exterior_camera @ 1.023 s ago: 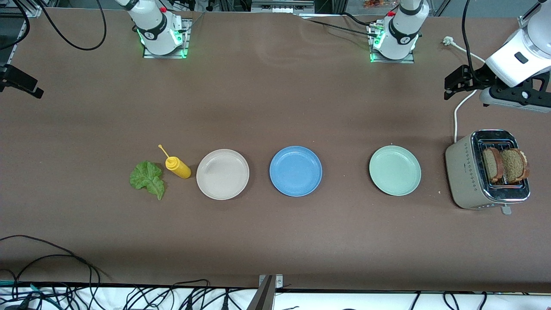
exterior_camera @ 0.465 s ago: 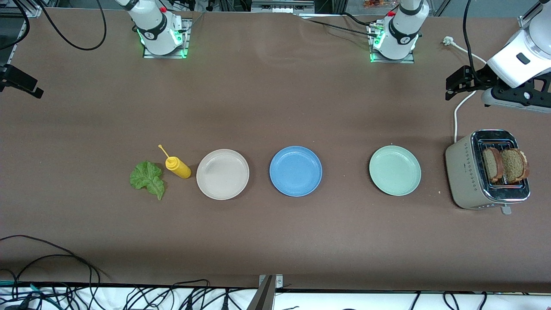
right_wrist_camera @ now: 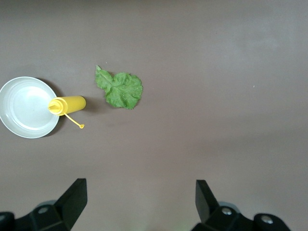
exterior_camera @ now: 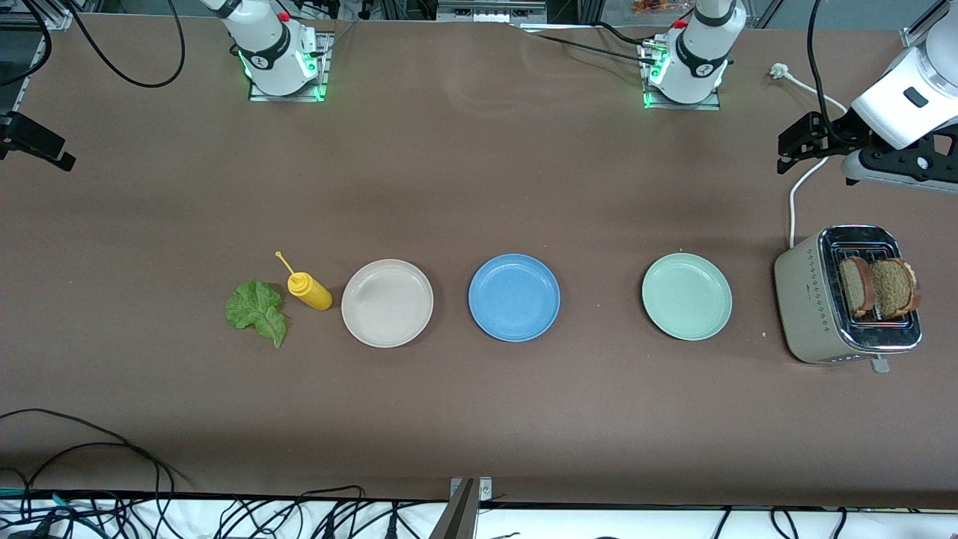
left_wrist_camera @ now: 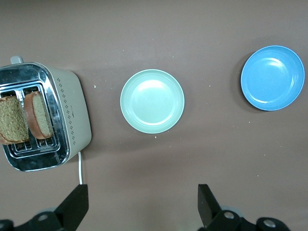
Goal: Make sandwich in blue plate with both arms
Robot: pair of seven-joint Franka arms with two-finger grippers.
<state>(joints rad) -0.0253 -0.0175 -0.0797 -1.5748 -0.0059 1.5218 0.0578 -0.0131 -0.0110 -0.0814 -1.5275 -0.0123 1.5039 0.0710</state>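
Note:
Two brown bread slices (exterior_camera: 857, 286) (exterior_camera: 895, 287) stand in a toaster (exterior_camera: 807, 307) at the left arm's end of the table. A green lettuce leaf (exterior_camera: 257, 308) lies flat toward the right arm's end. The blue plate (exterior_camera: 514, 297) sits empty mid-table. My left gripper (exterior_camera: 799, 142) hangs open and empty, high over the table beside the toaster's cable; its wrist view (left_wrist_camera: 142, 207) shows the bread (left_wrist_camera: 37, 115) and the blue plate (left_wrist_camera: 272, 78). My right gripper (exterior_camera: 36, 144) is open and empty, high over bare table; its wrist view (right_wrist_camera: 139, 202) shows the lettuce (right_wrist_camera: 120, 89).
A yellow squeeze bottle (exterior_camera: 309, 291) lies between the lettuce and a beige-white plate (exterior_camera: 387, 302). A mint-green plate (exterior_camera: 686, 296) sits between the blue plate and the toaster. The toaster's white cable (exterior_camera: 804, 176) runs toward the robots' bases. Cables hang along the table's front edge.
My left gripper has barely moved. The right arm and the things on the table have not moved.

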